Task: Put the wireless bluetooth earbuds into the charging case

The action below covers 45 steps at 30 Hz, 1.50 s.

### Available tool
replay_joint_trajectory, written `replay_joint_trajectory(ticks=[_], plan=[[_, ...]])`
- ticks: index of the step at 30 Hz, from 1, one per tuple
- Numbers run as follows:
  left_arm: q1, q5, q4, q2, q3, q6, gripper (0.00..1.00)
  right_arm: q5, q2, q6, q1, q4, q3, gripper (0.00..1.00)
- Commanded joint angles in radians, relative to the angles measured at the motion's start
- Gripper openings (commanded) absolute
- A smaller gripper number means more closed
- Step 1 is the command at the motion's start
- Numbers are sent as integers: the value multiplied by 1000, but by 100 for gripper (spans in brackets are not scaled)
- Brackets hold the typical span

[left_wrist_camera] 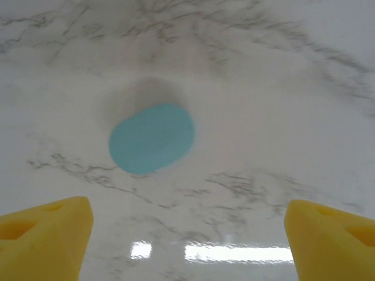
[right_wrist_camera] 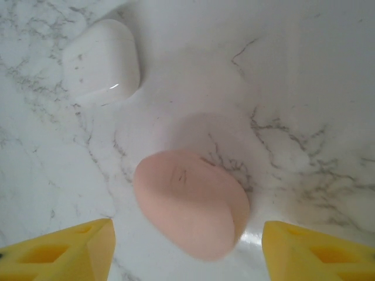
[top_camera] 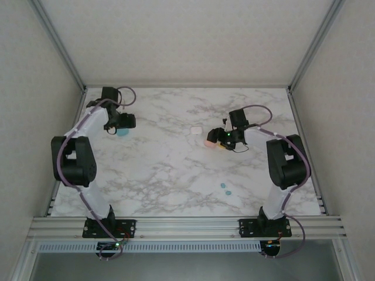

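A closed teal charging case [left_wrist_camera: 151, 138] lies flat on the marble ahead of my left gripper [left_wrist_camera: 187, 246]. Its yellow fingertips [left_wrist_camera: 44, 237] stand wide apart with nothing between them. From above, the teal case [top_camera: 123, 132] sits just under the left gripper [top_camera: 117, 127] at the back left. A closed pink charging case [right_wrist_camera: 190, 202] lies between the spread fingers of my right gripper [right_wrist_camera: 187, 254], with a gap on each side. A closed white case [right_wrist_camera: 102, 58] rests beyond it. Two tiny teal earbuds [top_camera: 225, 189] lie on the table near the right arm.
The marble table [top_camera: 170, 170] is framed by metal rails and side walls. The white case [top_camera: 195, 130] sits just left of the pink case [top_camera: 210, 142] and the right gripper [top_camera: 218, 140]. Open table stretches between the two arms.
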Motion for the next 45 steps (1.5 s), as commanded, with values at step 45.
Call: replay_joint_trajectory(ticks=[45], plan=[[109,230,-62,299,127,850,56,97,-413,-91,-1,-362,20,72]])
